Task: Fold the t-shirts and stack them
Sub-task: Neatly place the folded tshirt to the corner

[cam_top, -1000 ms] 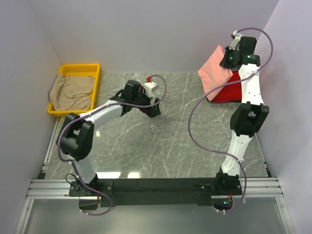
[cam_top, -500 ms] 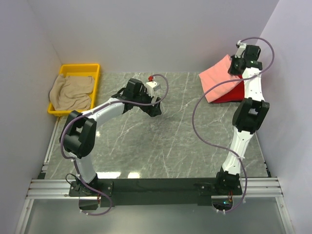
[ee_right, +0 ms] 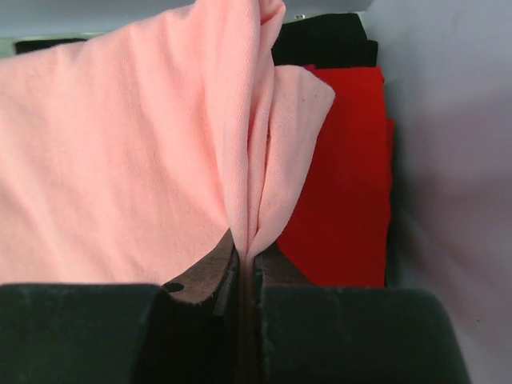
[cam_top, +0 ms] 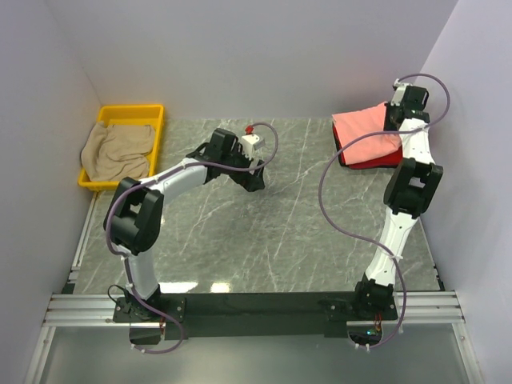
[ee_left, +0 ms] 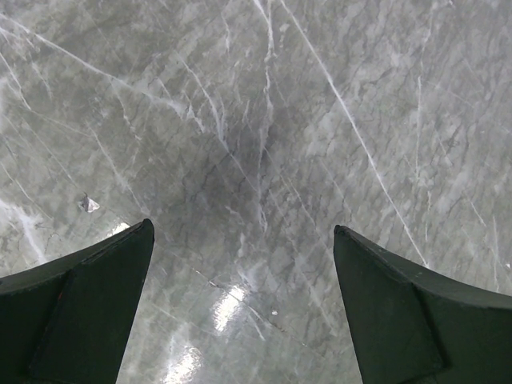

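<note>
my right gripper (ee_right: 244, 268) is squeezed nearly closed on a pinched fold of the salmon-pink t-shirt (cam_top: 364, 128), way over at the far right corner of the table (cam_top: 264, 240), close to the right wall (cam_top: 480, 120). from the wrist cam the pink cloth comes up out of the jaws and spreads off to the left, all bunched up right where i've got it. the pink shirt is draped over the bright red t-shirt (cam_top: 374, 158), which lies flat on the table underneath with its near edge and right side poking out. there's a strip of something black (ee_right: 320, 40) past the far end of the red one, can't tell what it is. my left gripper (ee_left: 242, 240) is spread wide with nothing in it, hanging just above bare marble around the middle of the table toward the back, pointing down at the surface. the beige-tan t-shirt (cam_top: 118, 152) is crumpled in the yellow bin (cam_top: 132, 110) at the far left, well apart from both arms and from the other two shirts.
</note>
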Controlling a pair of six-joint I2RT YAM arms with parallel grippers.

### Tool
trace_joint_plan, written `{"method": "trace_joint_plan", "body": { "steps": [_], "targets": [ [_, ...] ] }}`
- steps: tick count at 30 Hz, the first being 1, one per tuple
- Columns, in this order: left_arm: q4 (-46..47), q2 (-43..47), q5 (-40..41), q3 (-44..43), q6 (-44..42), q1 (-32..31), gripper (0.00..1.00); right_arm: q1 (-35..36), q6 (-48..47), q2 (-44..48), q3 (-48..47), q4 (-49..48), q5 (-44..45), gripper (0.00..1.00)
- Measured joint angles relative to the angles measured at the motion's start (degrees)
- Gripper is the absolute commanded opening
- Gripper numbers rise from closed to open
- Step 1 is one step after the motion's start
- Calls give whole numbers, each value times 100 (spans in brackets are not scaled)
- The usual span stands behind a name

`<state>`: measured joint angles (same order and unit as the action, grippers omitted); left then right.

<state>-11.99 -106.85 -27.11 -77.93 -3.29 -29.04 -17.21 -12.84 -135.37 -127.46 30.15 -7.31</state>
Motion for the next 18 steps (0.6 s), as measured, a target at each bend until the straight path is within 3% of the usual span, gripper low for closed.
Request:
{"method": "trace_joint_plan", "body": {
  "steps": [9, 11, 12, 15, 18],
  "targets": [
    [-144, -96, -4, -177, -48, 83, 99, 2, -208, -315, 192, -404, 339, 0],
    [-153, -96, -2, -179, -48, 98, 100, 2, -234, -411, 197, -466, 452, 9],
    [-164, -96, 0, -179, -48, 107, 99, 4, -243, -435, 214, -503, 501, 23],
    [-177, -92, 0, -179, -50, 133, 99, 9, -262, -448, 234, -570, 680, 41],
    [-221, -55, 4, -179, -48, 173, 99, 2, -299, -448, 236, -708, 905, 49]
  ]
}}
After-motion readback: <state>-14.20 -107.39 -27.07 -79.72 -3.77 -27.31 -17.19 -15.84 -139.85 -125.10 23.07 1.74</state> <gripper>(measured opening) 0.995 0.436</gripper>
